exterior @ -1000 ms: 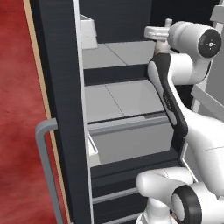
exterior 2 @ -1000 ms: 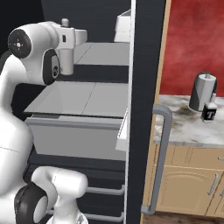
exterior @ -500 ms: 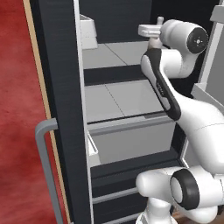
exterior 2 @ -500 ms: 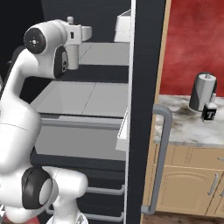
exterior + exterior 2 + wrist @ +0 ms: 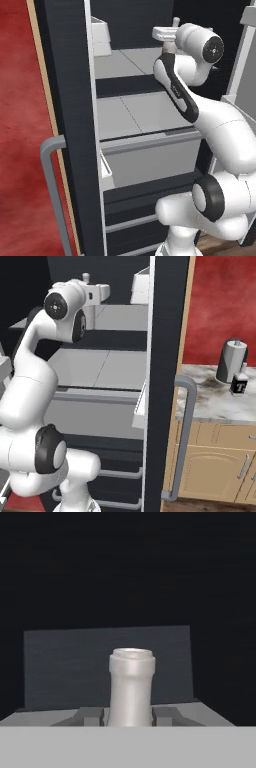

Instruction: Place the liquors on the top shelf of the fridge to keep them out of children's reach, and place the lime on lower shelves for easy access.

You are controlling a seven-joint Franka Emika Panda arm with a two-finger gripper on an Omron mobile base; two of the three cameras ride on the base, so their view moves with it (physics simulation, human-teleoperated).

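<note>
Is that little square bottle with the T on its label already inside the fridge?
No, the square bottle stands on the marble counter beside the paper-towel roll, outside the fridge.

Square bottle on counter touching, apparently, paper-towel roll.

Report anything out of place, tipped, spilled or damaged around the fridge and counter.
Nothing stands out. The gripper is shut on the white neck of a bottle, held upright inside the fridge. The square liquor bottle stands upright on the counter beside the paper-towel roll. No spills.
</note>
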